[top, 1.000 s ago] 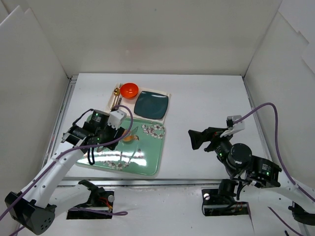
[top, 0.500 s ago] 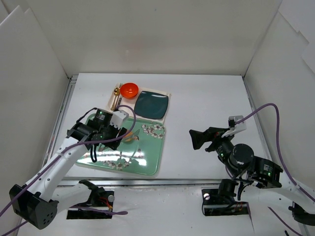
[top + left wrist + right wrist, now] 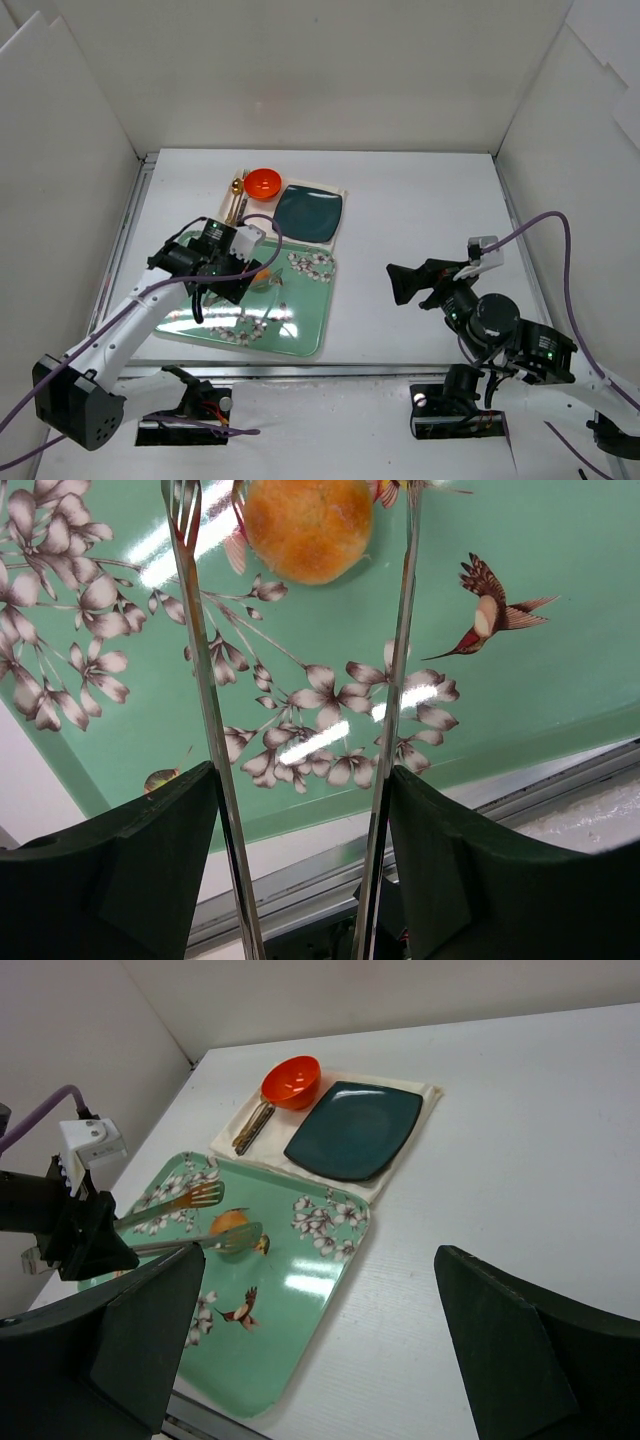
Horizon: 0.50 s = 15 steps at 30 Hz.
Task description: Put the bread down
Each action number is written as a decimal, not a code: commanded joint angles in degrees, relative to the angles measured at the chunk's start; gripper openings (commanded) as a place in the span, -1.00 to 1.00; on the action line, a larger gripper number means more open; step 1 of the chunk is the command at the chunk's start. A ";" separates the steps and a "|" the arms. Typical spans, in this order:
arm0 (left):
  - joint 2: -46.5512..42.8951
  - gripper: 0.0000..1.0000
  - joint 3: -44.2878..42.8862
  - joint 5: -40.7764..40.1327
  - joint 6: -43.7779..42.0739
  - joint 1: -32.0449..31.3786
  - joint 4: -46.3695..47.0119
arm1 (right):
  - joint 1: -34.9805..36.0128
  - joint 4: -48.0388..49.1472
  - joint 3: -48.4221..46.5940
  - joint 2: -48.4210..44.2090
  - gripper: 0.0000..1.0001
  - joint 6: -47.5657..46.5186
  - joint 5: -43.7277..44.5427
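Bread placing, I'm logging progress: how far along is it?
Done: the left gripper holds the tongs. In hand: their tips straddle the bread, which lies on the green tray; whether they pinch it is unclear. Left: lifting it and setting it down, perhaps on the dark plate, which is bare. The right gripper hangs open, apart.

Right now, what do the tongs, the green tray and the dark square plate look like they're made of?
The tongs: polished metal, likely steel; thin, silvery, mirror-bright arms. The green tray: glossy, with printed blossoms and birds and sharp light glare; probably melamine or lacquered plastic. The dark square plate: smooth teal surface with a soft sheen; glazed ceramic or melamine, the look leaves it open.
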<state>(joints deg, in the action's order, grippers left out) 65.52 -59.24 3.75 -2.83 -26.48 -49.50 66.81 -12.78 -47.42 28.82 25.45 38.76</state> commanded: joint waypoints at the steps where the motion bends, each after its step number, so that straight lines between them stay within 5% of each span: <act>1: 0.57 0.23 -2.02 0.12 -0.42 0.90 1.77 | 0.08 2.49 -0.04 -0.43 0.96 -0.05 1.58; 9: 3.74 0.23 -2.28 2.32 -0.77 2.49 1.68 | 0.25 2.32 0.05 -1.31 0.96 -0.05 1.40; 15: 3.13 -0.01 -2.28 2.84 -0.77 2.49 1.60 | 0.17 2.14 0.05 -1.57 0.95 0.04 1.14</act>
<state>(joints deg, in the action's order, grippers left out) 70.02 -59.24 5.80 -2.92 -24.29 -49.08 66.81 -13.56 -47.40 27.11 25.47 38.76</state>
